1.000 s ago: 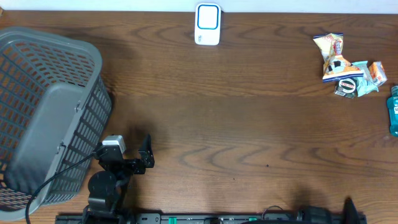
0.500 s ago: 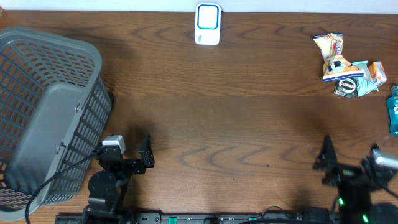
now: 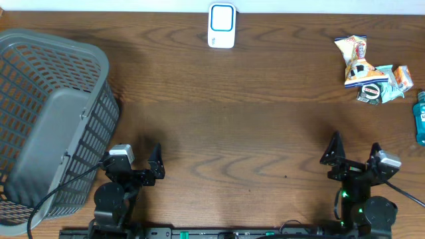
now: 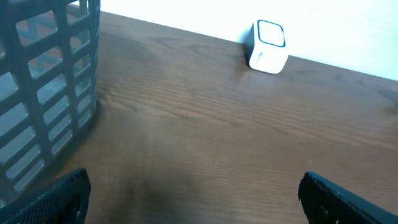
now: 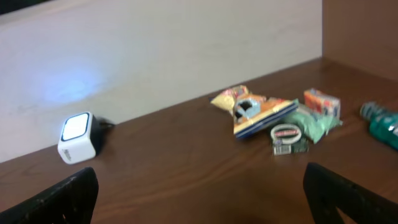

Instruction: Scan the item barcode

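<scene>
Two arms sit at the near edge of the wooden desk [image 3: 252,126], the left arm [image 3: 113,199] at one corner and the right arm [image 3: 364,206] at the other. The left jaws stand spread wide with nothing between them. In the left wrist view their dark fingers [image 4: 59,196] show at the lower corners, with only bare wood in the gap. They hang low just beside the grey plastic basket [image 3: 46,113], which fills the left end of the desk.

The right jaws are likewise fully parted and hold nothing. Their fingers [image 5: 65,196] frame the lower corners of the right wrist view.

The items to be scanned lie in a loose pile at the far right of the desk, well apart from both arms. The pile holds a yellow-orange snack bag [image 3: 350,50], a flat blue-and-white packet [image 3: 365,72], a small dark green box with a round label [image 3: 369,93] and a small orange box [image 3: 401,76]. A teal bottle [image 3: 420,119] lies near the pile at the desk's right edge, partly cut off by the frame.

The barcode scanner [image 3: 222,25], a white block with a blue-rimmed face, stands at the middle of the desk's far edge. Its face looks bright in the right wrist view.
</scene>
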